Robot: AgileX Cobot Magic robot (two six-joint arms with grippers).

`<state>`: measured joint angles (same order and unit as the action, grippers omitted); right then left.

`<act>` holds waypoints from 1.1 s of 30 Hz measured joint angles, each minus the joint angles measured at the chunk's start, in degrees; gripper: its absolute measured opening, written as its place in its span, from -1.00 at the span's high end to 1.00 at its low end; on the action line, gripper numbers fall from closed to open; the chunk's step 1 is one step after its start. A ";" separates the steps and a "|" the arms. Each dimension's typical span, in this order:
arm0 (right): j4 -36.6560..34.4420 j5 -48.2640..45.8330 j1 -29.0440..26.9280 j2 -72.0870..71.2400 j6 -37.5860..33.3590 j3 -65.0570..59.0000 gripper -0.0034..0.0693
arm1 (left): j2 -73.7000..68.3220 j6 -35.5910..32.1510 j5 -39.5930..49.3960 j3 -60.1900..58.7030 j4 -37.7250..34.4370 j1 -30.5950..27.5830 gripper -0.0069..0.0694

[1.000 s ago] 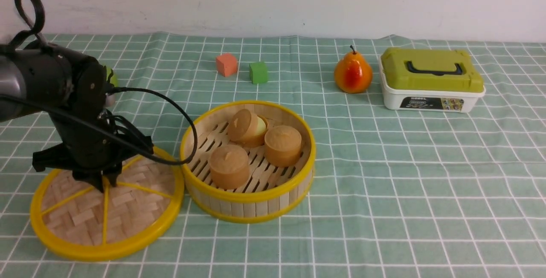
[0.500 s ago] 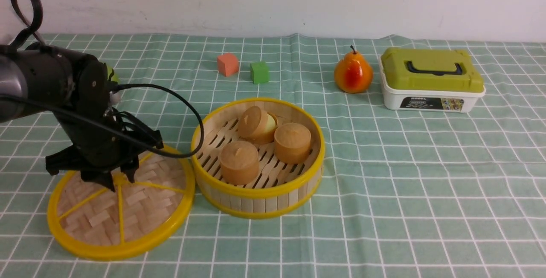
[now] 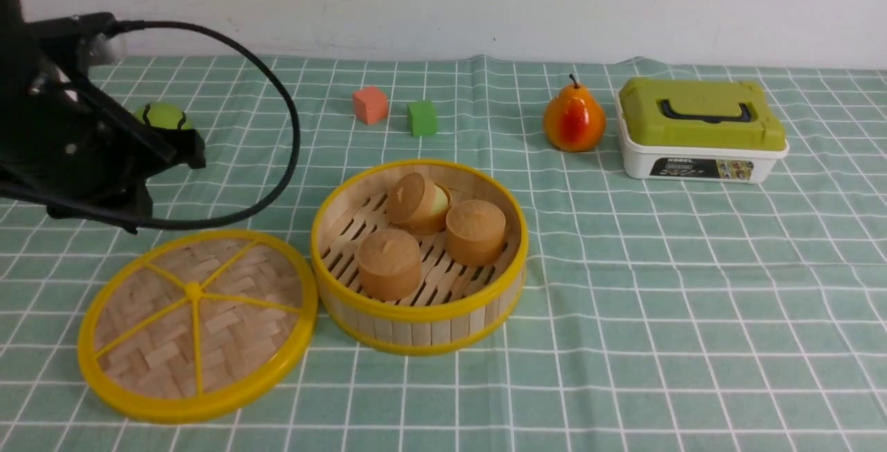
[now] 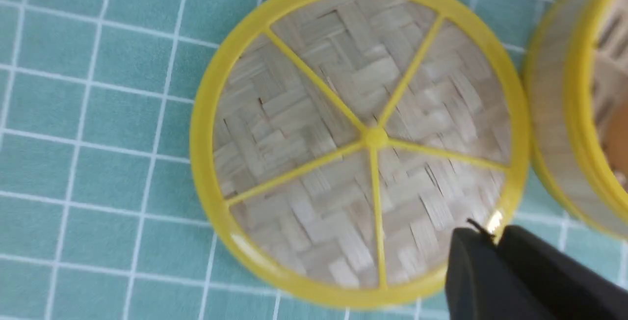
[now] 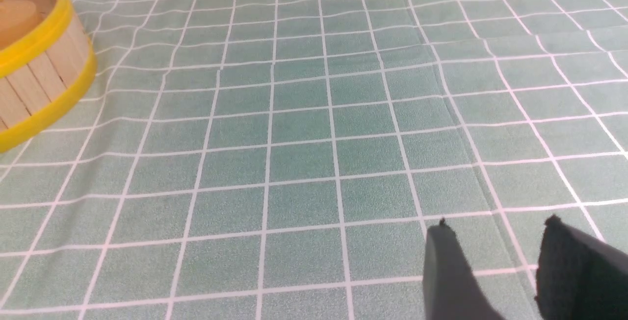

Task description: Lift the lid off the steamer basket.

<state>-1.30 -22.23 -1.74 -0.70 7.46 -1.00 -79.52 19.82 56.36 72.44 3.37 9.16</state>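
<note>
Bamboo lid (image 3: 197, 327) beside steamer basket (image 3: 416, 331); left gripper (image 4: 492, 235) clear of it, closure unclear; right gripper (image 5: 496, 226) parted.

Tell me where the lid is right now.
In the front view, the lid lies flat on the checked tablecloth on the robot's left, close beside the open steamer basket.

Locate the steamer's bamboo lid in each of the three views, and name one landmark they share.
Front view: the lid lies flat at lower left, beside the steamer basket.
Left wrist view: the lid fills most of the picture.
Right wrist view: not in it.
Shared landmark: the steamer basket's yellow-rimmed wall, in all three.
</note>
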 joint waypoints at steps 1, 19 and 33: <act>0.00 0.00 0.00 0.00 0.00 0.00 0.24 | 0.44 -0.40 0.76 0.00 -0.56 0.00 0.83; 0.00 0.00 0.00 0.00 0.00 0.00 0.24 | 60.40 -21.84 -20.21 -44.23 -35.25 0.00 0.85; 0.00 0.00 0.00 0.00 0.00 0.00 0.24 | 71.00 -21.84 -23.20 -52.79 -39.42 0.00 0.85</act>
<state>-1.30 -22.23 -1.74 -0.70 7.46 -1.00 -8.51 -2.02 33.16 19.65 -36.05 9.16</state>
